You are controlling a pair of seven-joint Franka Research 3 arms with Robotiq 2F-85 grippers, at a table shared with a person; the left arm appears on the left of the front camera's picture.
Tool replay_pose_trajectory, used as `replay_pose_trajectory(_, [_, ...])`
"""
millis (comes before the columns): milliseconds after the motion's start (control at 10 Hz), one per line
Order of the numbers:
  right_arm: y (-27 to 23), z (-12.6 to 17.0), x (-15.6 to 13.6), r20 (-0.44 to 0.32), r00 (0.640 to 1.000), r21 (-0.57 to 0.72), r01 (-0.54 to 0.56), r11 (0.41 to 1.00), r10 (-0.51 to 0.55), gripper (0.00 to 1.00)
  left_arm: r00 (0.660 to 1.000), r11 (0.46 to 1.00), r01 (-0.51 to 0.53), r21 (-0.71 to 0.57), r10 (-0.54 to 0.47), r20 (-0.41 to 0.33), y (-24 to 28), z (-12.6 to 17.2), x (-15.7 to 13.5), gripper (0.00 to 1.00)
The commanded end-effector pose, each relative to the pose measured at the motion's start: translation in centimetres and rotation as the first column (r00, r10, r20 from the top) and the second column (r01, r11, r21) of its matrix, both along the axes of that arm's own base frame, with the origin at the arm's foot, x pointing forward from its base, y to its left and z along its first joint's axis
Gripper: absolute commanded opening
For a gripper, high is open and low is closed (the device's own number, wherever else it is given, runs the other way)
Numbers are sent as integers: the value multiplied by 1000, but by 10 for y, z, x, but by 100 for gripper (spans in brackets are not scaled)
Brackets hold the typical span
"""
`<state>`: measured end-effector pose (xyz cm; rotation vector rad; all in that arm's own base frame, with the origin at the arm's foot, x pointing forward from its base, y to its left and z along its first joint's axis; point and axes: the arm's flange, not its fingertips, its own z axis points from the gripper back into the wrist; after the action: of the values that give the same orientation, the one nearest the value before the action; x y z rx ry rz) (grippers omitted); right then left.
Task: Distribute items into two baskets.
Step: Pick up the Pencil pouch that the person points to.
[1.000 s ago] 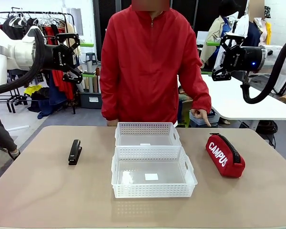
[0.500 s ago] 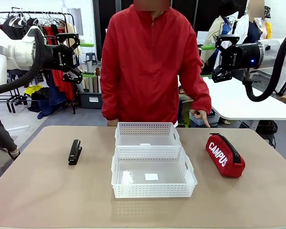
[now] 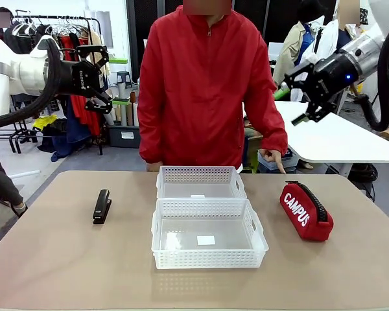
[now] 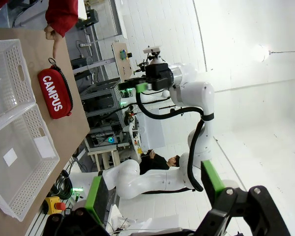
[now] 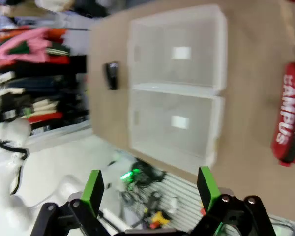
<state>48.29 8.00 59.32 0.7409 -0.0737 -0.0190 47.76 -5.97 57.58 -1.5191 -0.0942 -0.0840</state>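
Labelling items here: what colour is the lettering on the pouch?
White, on the red pouch; clearest in the front view.

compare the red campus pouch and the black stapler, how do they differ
The red soft zippered pouch is bulky, with white CAMPUS lettering; the slim black stapler is plain and thinner. The pouch lies to the robot's right of the two white lattice plastic baskets, the stapler to their left. The pouch lies at a slant, the stapler almost straight front to back. Both rest on the tan table, outside the baskets.
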Motion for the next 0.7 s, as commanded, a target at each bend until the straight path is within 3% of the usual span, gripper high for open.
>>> replay_pose_trajectory(0, [-8,-5,6,-2,999,-173,49,984,-50,100,1000,1000,-2,-1,2,3,1,2,0,100])
replay_pose_trajectory(200, [-25,-11,12,13,995,-273,94,957,-94,100,1000,1000,-2,-1,2,3,1,2,0,100])
replay_pose_trajectory(300, [-26,-13,13,1,991,-195,134,972,-136,100,1000,1000,-2,-1,2,3,1,2,0,100])
replay_pose_trajectory(400, [-26,-13,8,22,999,-241,49,969,-45,100,1000,1000,-2,-1,2,3,1,2,0,100])
replay_pose_trajectory(600, [-26,-13,8,22,999,-241,49,969,-45,100,1000,1000,-2,-1,2,3,1,2,0,100])
